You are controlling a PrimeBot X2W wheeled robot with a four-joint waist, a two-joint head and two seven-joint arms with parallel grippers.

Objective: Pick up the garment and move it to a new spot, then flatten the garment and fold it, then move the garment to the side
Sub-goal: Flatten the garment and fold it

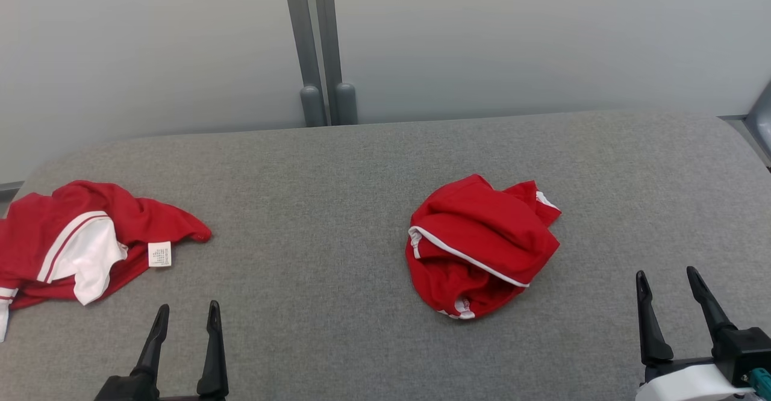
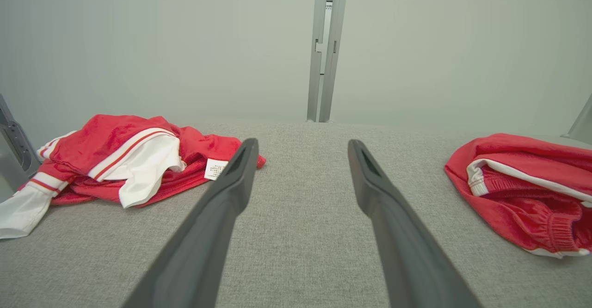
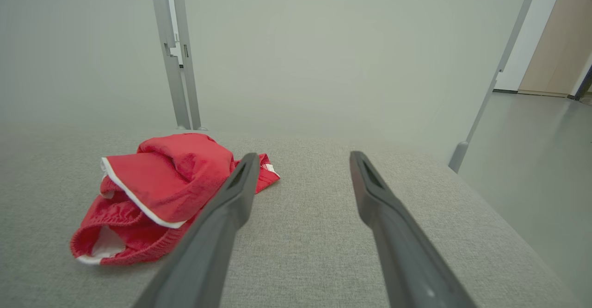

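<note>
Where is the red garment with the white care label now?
Head view: the labelled garment lies crumpled near the table's left end, just beyond the left tool, apart from the other red garment.

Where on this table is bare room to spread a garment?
Widest: middle of the grey fabric table, between the crumpled red-and-white top and the bunched red shorts. Also the far strip behind both. Crowded at the left edge.

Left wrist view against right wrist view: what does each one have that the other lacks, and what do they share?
Left wrist view: the open left gripper and a crumpled red-and-white top with a label. Right wrist view: the open right gripper and the floor past the grey table. Shared: the bundled red shorts, that table, the twin grey posts.
</note>
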